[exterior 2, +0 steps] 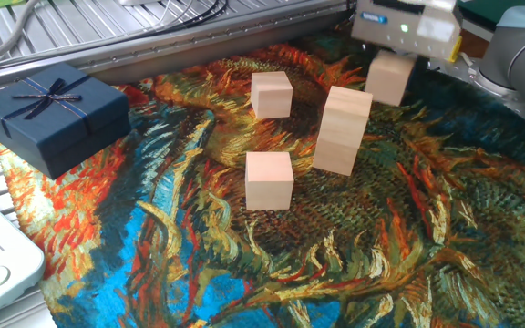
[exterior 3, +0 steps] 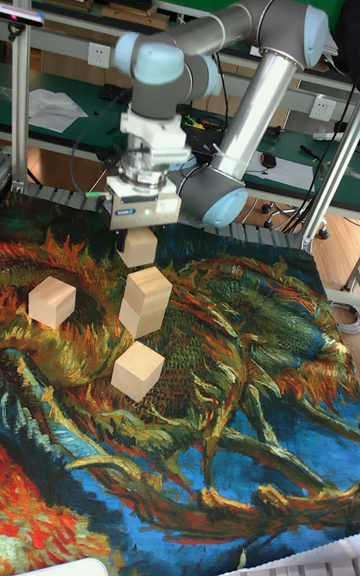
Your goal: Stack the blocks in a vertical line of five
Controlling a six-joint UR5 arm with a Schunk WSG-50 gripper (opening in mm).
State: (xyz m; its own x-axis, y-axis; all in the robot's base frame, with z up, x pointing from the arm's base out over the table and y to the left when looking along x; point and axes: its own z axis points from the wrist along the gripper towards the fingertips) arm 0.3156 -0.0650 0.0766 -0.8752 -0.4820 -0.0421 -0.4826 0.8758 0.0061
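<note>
Claw (exterior 2: 392, 56) clenched on one block (exterior 2: 389, 78), aloft just beyond a two-block stack (exterior 2: 342, 129), far right.

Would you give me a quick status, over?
Gripper shut on block, lifted. Two-block stack beside it. Two loose blocks waiting. Nothing in the way.

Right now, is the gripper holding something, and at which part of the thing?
Yes. The gripper holds one pale wooden block by its upper part, lifted off the painted cloth; the fingers themselves are hidden.
</note>
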